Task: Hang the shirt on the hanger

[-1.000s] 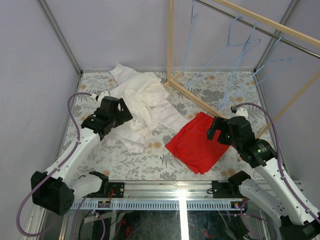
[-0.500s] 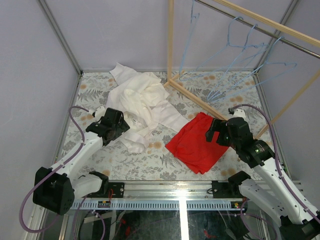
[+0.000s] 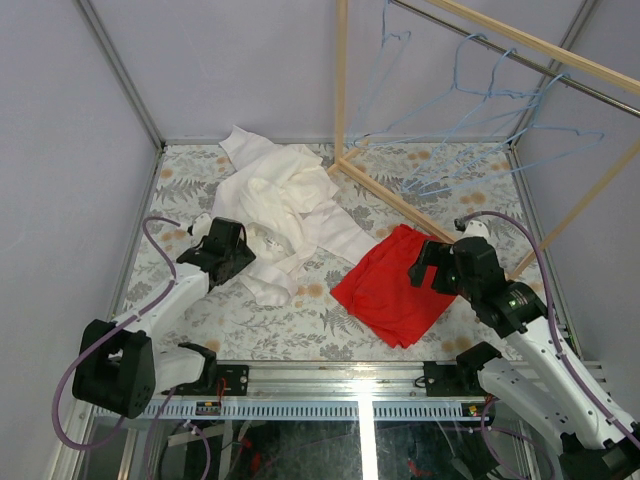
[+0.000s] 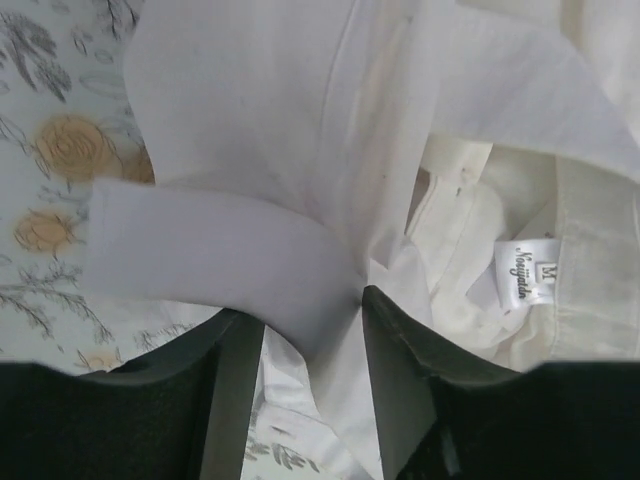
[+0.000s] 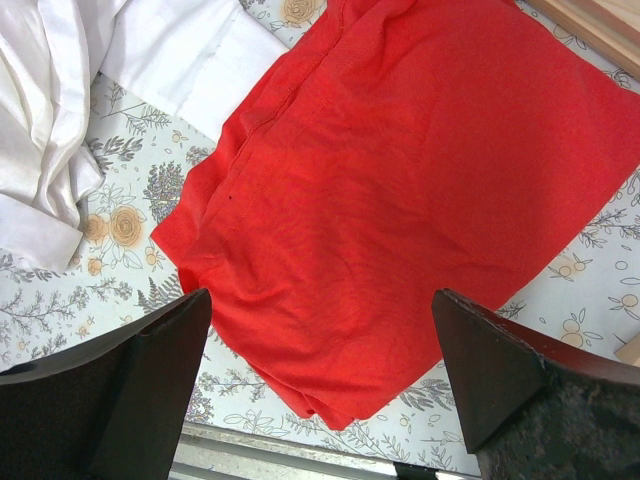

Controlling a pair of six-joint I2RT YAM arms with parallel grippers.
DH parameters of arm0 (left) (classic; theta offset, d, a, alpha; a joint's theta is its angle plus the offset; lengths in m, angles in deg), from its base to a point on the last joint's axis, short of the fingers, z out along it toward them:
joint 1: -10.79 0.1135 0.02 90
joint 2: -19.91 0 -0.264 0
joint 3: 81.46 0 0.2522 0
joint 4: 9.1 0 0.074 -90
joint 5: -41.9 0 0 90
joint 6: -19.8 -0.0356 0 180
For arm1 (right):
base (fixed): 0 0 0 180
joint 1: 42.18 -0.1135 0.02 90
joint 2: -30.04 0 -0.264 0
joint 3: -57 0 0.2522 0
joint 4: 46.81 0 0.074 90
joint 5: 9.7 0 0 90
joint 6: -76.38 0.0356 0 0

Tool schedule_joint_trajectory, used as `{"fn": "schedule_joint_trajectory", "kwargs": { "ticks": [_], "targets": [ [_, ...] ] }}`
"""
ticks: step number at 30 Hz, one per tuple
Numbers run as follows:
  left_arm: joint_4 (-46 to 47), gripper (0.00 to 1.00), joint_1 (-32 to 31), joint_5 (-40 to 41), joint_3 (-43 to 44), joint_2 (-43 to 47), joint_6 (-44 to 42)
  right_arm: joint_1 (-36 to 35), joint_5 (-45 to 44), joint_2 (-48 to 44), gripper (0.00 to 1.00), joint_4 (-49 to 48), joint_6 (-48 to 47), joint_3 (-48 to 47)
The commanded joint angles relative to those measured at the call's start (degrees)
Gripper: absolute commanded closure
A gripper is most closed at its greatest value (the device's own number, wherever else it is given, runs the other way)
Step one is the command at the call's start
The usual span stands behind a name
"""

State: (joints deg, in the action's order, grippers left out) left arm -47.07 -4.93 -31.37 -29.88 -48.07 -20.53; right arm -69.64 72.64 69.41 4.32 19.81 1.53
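The white shirt [image 3: 262,280] lies crumpled at the left of the flowered table, heaped together with a creamier garment [image 3: 285,195]. My left gripper [image 3: 240,262] sits low on the heap's near edge. In the left wrist view a fold of the shirt [image 4: 250,110] runs down between its fingers [image 4: 312,330], which stand partly apart with the table showing through the gap. A small tag [image 4: 527,282] marked M lies to the right. Light blue wire hangers [image 3: 480,75] hang from the rail at the upper right. My right gripper [image 3: 425,262] hovers wide open over a red cloth [image 5: 400,180].
The red cloth [image 3: 390,285] lies near the table's middle front. A wooden rack stands at the back right, with an upright post [image 3: 340,80] and a floor beam [image 3: 400,205] running diagonally. Grey walls enclose the table on three sides.
My left gripper has moved down and nearer, onto the heap's near edge, and its fingers have narrowed around the fold. The hangers have swung. The right arm barely shifted.
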Motion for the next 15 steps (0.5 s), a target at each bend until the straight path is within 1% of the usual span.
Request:
{"fn": "schedule_joint_trajectory", "kwargs": {
  "ticks": [1, 2, 4, 5, 8, 12, 15],
  "targets": [
    [7.1, 0.68, 3.7, 0.1, -1.0, 0.4, -1.6, 0.3, 1.2, -0.9, 0.01, -1.2, -0.8, 0.2],
    [7.1, 0.77, 4.6, 0.2, -0.9, 0.9, -1.8, 0.2, 1.2, -1.1, 0.01, -1.1, -0.9, 0.2],
    [6.8, 0.87, 5.7, 0.5, -0.4, 3.2, -2.3, 0.3, 1.1, -1.4, 0.01, -1.1, -0.7, 0.4],
    [6.7, 0.89, 6.0, 0.6, 0.0, 4.5, -2.9, 0.2, 1.1, -1.6, 0.01, -1.1, -0.7, 0.4],
    [6.5, 1.00, 6.5, 1.0, 1.9, 9.0, -4.7, 0.3, 0.7, -2.0, 0.01, -1.3, -0.7, 0.5],
    [3.7, 1.00, 7.0, -0.2, 6.6, 13.8, -7.1, 0.2, 0.6, -2.4, 0.01, -2.3, -0.9, 0.4],
    [0.0, 1.00, 7.0, -0.6, 12.4, 15.5, -8.4, 0.2, 0.7, -3.1, 0.00, -3.8, -0.7, 0.5]
  ]
}}
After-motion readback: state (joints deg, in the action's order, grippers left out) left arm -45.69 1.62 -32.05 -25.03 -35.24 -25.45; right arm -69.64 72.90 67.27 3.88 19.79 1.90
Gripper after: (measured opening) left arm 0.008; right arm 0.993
